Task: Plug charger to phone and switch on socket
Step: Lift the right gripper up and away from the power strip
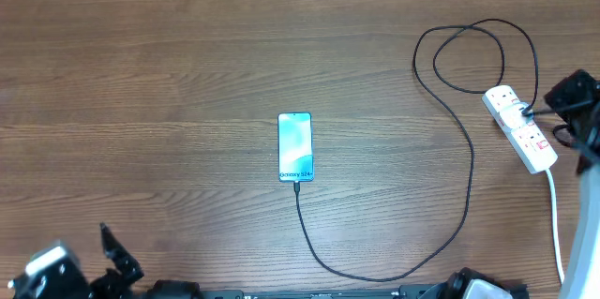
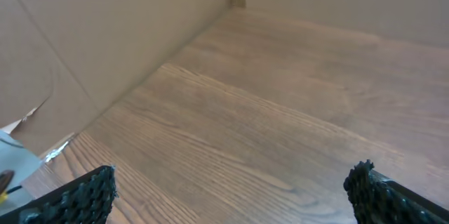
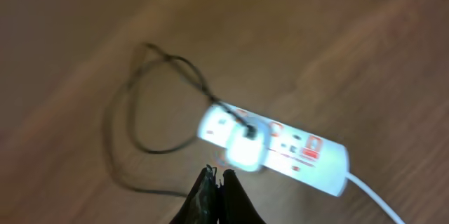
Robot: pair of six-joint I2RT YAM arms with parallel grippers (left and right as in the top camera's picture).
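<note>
**Item 1. My left claw** [image 2: 235,171]: at the near left corner of the table. Jaws spread wide, holding nothing. Black pads with a coarse, knobbly texture. It hangs over bare wood, well apart from everything the task concerns.

**Item 2. Table** [image 1: 187,74]: brown wood-grain top, matt, with the boards running left to right.

**Item 3. The phone** [image 1: 294,146]: mid-table, lying flat with its screen up. A slim rectangle with black edges and a smooth, lit pale-blue glass face. There is a line of text near its lower end.

**Item 4. The charger** [image 1: 469,158]: a thin, limp black cable. Its small plug meets the bottom edge of the phone and looks seated. From there it sweeps along the near edge, climbs to the right and loops once before reaching the socket. I judge the plugging-in done.

**Item 5. The socket** [image 1: 520,127]: at the far right, lying at a slant. A long strip of white hard plastic with red marks at the switches. A white adapter block [image 3: 245,150] sits in one outlet. A thick white cord [image 1: 555,215] trails toward the near edge. The wrist view is blurred, so I cannot tell whether any switch is on or off. I count the switch as the step left to do.

**Item 6. My right claw** [image 3: 216,176]: fingers pinched fully together, gripping nothing. I cannot tell whether the tips touch the adapter and strip, or how far off they are.
</note>
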